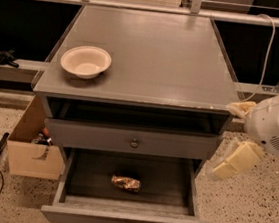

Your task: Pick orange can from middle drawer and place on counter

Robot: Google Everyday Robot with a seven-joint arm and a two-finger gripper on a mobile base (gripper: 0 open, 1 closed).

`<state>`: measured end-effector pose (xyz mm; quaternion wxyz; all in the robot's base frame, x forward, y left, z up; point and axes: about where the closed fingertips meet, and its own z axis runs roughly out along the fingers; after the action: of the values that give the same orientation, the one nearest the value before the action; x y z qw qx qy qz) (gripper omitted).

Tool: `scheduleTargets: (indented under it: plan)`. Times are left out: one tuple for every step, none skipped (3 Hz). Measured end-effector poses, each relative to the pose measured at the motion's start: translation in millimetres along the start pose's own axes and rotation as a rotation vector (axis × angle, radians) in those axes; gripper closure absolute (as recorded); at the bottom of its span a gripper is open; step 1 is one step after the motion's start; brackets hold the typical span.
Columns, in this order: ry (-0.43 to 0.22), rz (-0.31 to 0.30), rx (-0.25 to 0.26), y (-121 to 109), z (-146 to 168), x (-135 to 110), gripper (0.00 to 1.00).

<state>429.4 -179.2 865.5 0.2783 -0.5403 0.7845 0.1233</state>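
Note:
The orange can (126, 183) lies on its side on the dark floor of the middle drawer (71, 176), which is pulled out at the bottom of the cabinet. The counter (156, 55) is the grey cabinet top above it. My gripper (231, 136) is at the right, just off the counter's front right corner and well above and to the right of the can. Its cream fingers (235, 160) are spread apart and hold nothing.
A cream round bowl (86, 61) sits on the counter's left front part. A closed drawer front with a knob (134, 143) lies above the open drawer. A cardboard box (29, 151) stands on the floor at the left. A white cable (268, 52) hangs at the right.

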Motion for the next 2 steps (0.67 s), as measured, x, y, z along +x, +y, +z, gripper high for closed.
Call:
scheduleTargets:
  plan:
    - [-0.059, 0.031, -0.026, 3.2, 37.5, 13.6, 0.0]
    - [-0.083, 0.033, -0.058, 4.4, 77.5, 23.0, 0.0]
